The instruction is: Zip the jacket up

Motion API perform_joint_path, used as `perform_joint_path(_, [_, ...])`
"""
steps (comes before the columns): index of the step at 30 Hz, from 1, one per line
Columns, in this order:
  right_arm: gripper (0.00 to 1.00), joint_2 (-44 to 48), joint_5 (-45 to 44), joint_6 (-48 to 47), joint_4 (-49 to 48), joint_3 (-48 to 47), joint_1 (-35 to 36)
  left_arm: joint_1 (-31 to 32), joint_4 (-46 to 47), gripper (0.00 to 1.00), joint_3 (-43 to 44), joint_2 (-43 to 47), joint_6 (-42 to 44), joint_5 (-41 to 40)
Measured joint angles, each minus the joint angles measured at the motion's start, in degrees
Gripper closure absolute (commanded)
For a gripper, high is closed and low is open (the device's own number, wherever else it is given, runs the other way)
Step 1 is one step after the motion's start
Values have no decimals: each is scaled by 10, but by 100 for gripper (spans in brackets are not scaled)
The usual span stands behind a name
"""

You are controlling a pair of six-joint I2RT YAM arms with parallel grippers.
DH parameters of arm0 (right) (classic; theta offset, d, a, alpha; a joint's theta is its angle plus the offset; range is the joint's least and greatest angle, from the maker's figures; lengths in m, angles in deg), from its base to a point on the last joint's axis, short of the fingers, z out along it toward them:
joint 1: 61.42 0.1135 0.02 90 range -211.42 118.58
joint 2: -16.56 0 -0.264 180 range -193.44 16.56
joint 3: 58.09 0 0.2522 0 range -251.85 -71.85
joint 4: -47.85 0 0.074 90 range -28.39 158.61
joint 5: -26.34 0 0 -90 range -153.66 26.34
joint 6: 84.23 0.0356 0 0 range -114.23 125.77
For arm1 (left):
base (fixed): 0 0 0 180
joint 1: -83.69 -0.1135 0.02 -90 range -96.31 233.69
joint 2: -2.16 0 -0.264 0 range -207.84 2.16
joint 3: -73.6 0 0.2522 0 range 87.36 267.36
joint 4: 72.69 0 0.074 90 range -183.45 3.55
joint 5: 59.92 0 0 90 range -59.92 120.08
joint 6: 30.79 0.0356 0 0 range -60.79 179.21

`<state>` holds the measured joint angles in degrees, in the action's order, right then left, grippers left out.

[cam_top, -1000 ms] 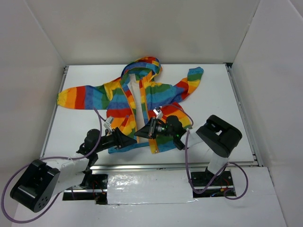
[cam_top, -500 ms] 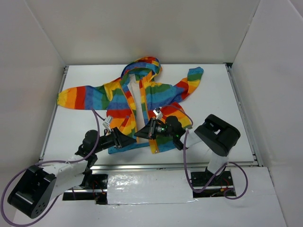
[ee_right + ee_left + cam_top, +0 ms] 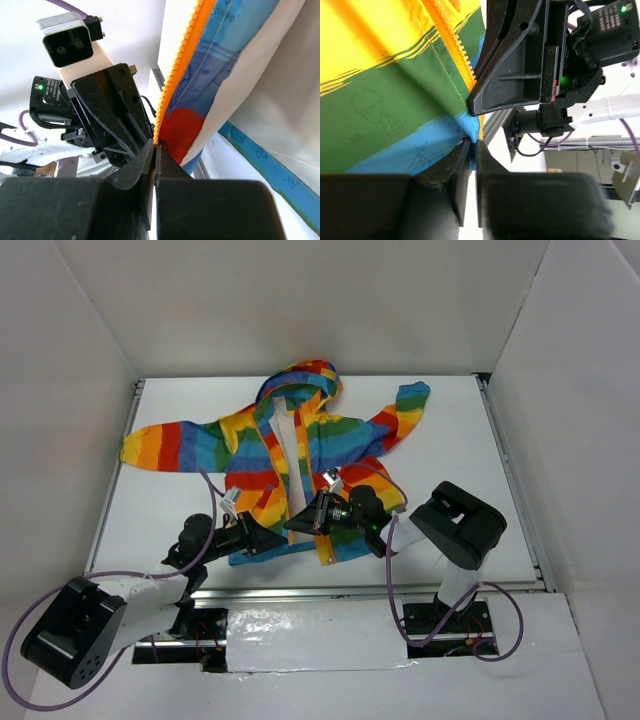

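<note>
Left arm (image 3: 130, 592) shifted | left hand (image 3: 268, 539), right hand (image 3: 297, 521) clamp jacket (image 3: 340, 435) hem

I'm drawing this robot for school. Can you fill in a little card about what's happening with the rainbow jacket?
Thing: rainbow-striped hooded jacket
Where: flat on the white table, sleeves spread out
Zipper: orange zipper, not zipped yet; white lining shows between the two fronts
Left jaws: shut on the blue bottom hem, right beside the zipper
Right jaws: shut on an orange zipper edge near the bottom
Arms: both reach to the jacket's bottom edge, jaws close together
</note>
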<state>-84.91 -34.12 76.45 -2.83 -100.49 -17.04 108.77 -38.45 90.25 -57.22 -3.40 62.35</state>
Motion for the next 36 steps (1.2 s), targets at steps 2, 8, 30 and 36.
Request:
perform_joint_path(2, [100,0,2,0,-1,0,0,1,0,91,0,-1,6,0])
perform_joint_path(8, [84,0,9,0,-4,0,0,3,-1,100,0,-1,11,0])
perform_joint_path(30, [39,248,-124,-277,535,-65,-28,4,-117,100,27,76,8,-49])
perform_joint_path(36, [41,285,-286,-343,776,-117,7,4,-242,100,66,129,17,-89])
